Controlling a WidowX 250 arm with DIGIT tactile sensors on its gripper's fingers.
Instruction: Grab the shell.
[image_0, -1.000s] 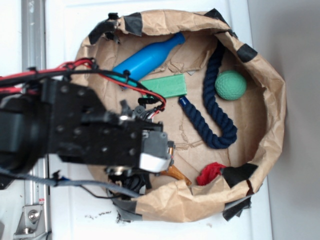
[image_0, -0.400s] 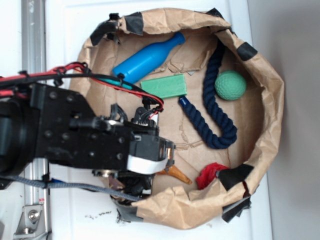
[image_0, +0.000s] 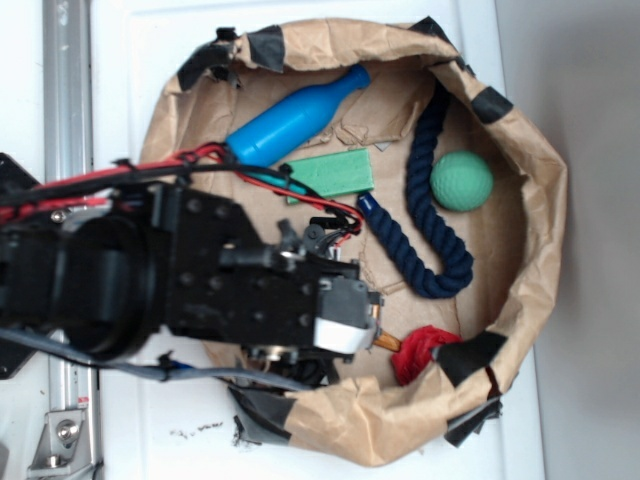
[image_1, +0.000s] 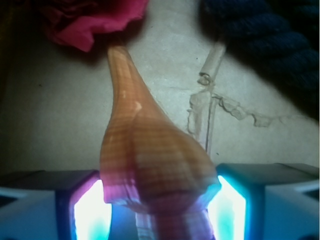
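A brown paper-lined bin on a white table, and the arm's over its 9 o'clock rim. On the wrist view the conch shell sits between the gripper pads, wide body at 6 o'clock, long axis running to the point at 11, almost touching the red cloth lump. Fingers look closed against both flanks, so it appears gripped.

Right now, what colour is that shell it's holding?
Amber-brown with faint fine bands, the shell shows best in the wrist view.
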